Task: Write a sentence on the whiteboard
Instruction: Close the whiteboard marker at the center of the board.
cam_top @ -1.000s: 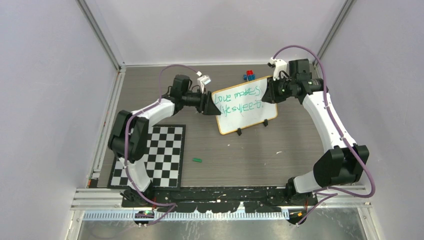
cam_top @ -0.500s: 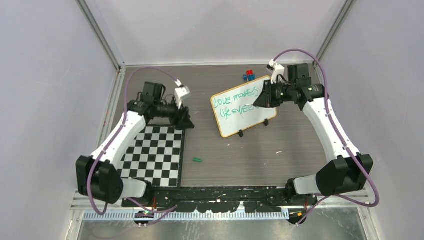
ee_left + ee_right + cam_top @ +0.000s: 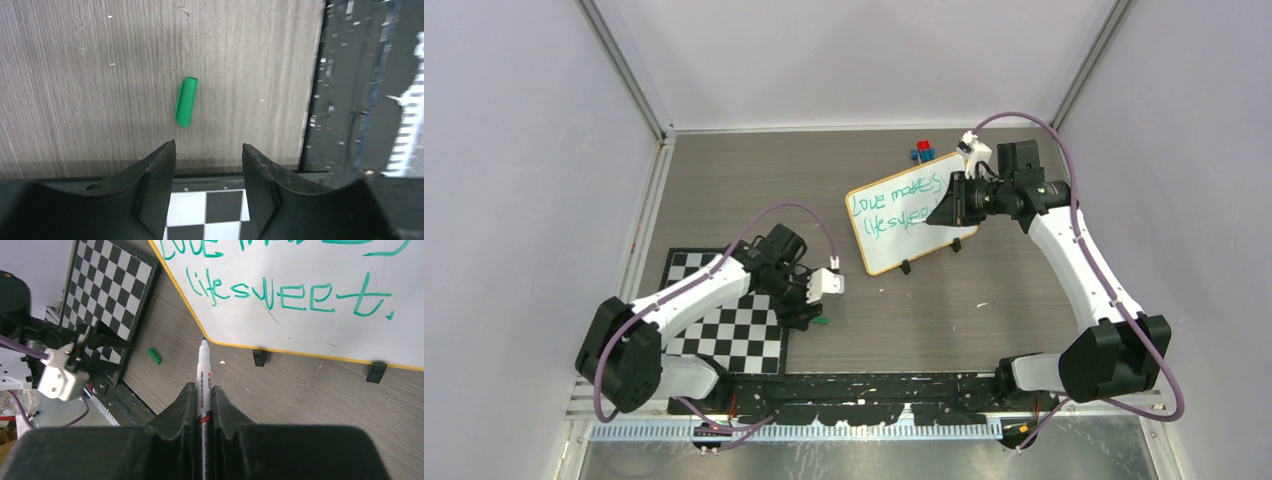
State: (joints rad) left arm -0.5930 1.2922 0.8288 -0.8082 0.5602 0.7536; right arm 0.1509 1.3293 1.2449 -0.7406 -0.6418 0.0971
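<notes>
Whiteboard (image 3: 904, 245) propped far right on worktop (image 3: 924, 320), green sentence (image 3: 280, 296) looking complete. Right fingers (image 3: 182, 407) clamped on uncapped marker (image 3: 204, 371) near frame: risk of smeared letters from stray nudge. Left fingers (image 3: 156, 172) parted above green cap (image 3: 186, 101): round, may roll if pinched off-centre.

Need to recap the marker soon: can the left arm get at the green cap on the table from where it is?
Probably yes. The left gripper hangs close above the green cap, jaws open; the cap lies alone on the table, just off the checkerboard mat, with nothing between them.
</notes>
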